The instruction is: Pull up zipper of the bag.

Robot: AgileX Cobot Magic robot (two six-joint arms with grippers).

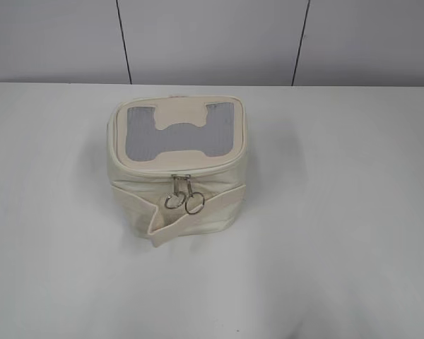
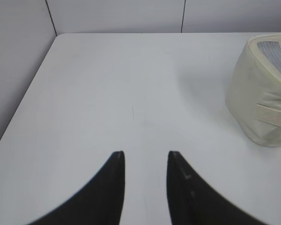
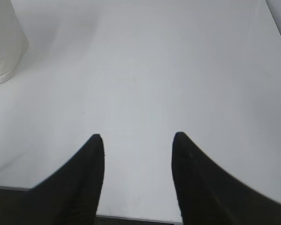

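The cream-white boxy bag (image 1: 177, 205) stands in the middle of the table, its lid with grey mesh panels (image 1: 175, 131) facing up. The zipper track runs round the lid's edge; its two silver sliders with ring pulls (image 1: 184, 198) hang together at the front. The bag also shows at the right edge of the left wrist view (image 2: 262, 93) and at the top left corner of the right wrist view (image 3: 2, 47). My left gripper (image 2: 145, 153) is open and empty over bare table, left of the bag. My right gripper (image 3: 137, 137) is open and empty, right of the bag. Neither gripper shows in the exterior view.
The white table (image 1: 339, 247) ends at a grey panelled wall (image 1: 212, 42) at the back. The table's front edge (image 3: 131, 219) lies just under my right gripper. A side wall (image 2: 14, 70) borders the table's left.
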